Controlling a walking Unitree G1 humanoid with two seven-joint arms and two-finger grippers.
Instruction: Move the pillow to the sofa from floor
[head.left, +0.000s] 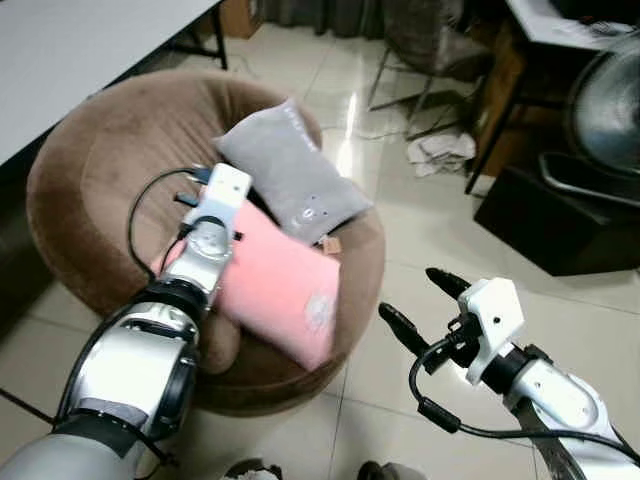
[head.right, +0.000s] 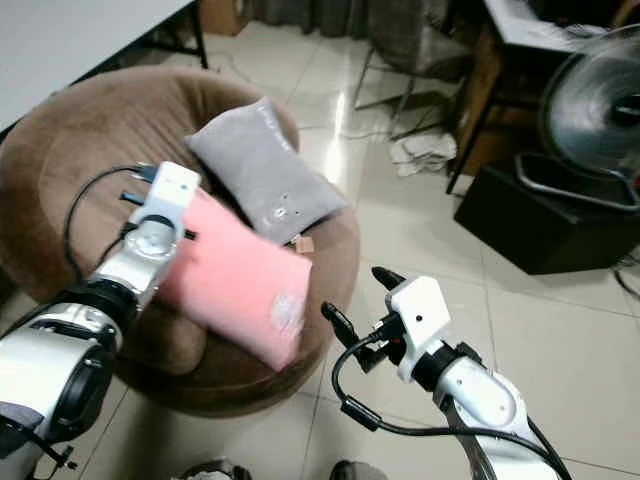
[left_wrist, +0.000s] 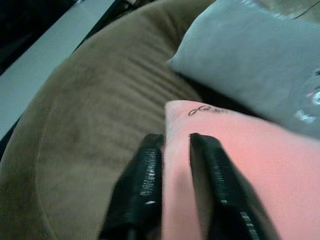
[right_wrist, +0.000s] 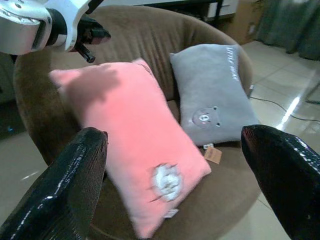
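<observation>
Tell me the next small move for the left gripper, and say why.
Probably keep moving the left gripper over the sofa. Its fingers hold nothing above the pink pillow, which already lies on the brown sofa beside the grey pillow. The right gripper hangs open over the floor, away from it.

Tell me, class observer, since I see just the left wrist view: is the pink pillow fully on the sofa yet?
Observer: Its far end rests on the sofa. The pink pillow lies within the brown sofa rim.
Operator: Where is the other gripper?
Observer: The right gripper is open over the floor tiles beside the sofa, touching nothing.
Operator: Anything near that end?
Observer: A white flower patch marks the far end; the grey pillow lies alongside.
</observation>
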